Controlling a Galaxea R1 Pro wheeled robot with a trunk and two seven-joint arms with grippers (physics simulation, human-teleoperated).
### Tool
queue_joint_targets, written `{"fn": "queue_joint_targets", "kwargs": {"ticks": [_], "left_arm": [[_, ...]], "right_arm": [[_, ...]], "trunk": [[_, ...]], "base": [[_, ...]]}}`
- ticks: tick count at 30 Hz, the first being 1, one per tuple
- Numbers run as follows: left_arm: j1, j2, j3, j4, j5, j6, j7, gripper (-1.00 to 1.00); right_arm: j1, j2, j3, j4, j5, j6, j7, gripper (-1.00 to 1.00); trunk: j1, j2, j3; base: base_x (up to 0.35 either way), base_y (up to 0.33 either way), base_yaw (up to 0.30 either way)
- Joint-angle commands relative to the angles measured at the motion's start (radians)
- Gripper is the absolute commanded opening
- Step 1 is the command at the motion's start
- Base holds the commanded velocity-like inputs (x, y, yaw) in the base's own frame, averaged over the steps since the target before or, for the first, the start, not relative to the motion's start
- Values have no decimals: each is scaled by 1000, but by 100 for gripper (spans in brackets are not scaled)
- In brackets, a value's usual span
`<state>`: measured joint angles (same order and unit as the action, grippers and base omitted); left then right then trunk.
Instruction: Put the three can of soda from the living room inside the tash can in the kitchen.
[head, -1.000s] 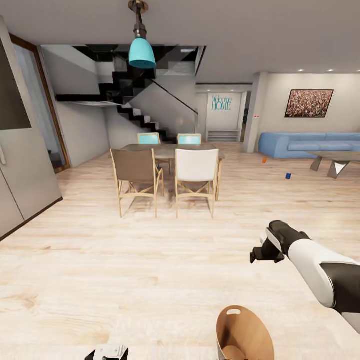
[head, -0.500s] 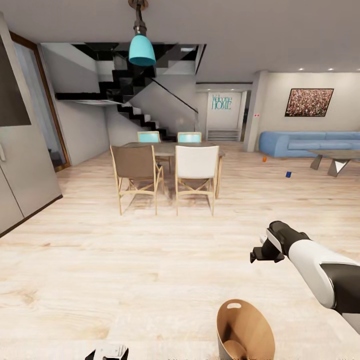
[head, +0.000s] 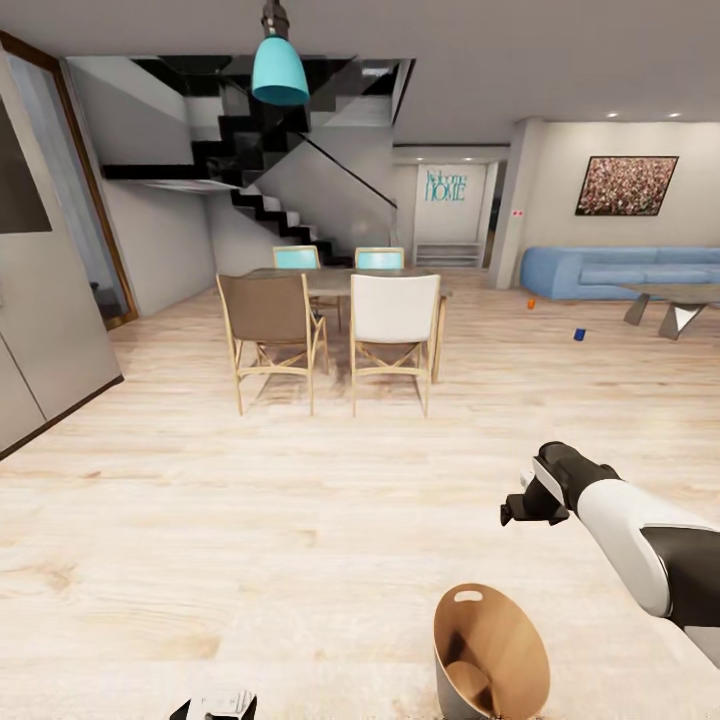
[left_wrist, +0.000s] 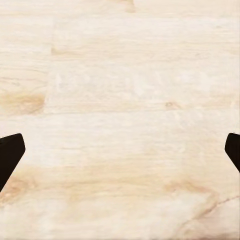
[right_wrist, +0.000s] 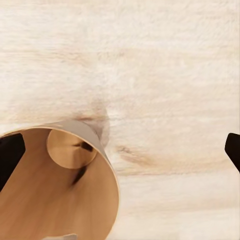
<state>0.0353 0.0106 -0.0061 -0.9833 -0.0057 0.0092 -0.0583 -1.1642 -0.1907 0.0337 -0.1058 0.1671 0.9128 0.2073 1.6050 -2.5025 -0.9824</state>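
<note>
Cans: one orange (head: 530, 303), one blue (head: 578, 335), on far floor by sofa (head: 620, 272); bin (head: 490, 662) at robot's feet; view has tilted, nothing moved; both end effectors, left (left_wrist: 120, 150) and right (right_wrist: 120, 150), spread wide, empty; fetching not begun.

Right end effector (head: 512, 508) extended forward, spread wide; left end effector (left_wrist: 120, 150) low near the body, also spread wide.

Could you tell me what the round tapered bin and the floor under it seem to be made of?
The tapered round bin looks like thin bent wood: smooth matte grey outside, browner inside, oval handle cut-out. The pale plank floor looks like light wood or laminate, with visible grain and knots.
</note>
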Motion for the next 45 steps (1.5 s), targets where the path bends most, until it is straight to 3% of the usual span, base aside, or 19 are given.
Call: {"fn": "queue_joint_targets", "kwargs": {"ticks": [1, 45], "left_arm": [[0, 0, 0, 0, 0, 0, 0, 100], [0, 0, 0, -2, 0, 0, 0, 100]], "right_arm": [[0, 0, 0, 0, 0, 0, 0, 100], [1, -3, 1, 0, 2, 0, -4, 100]], "trunk": [[0, 0, -4], [20, -11, -174]], "base": [[0, 0, 0], [0, 0, 0]]}}
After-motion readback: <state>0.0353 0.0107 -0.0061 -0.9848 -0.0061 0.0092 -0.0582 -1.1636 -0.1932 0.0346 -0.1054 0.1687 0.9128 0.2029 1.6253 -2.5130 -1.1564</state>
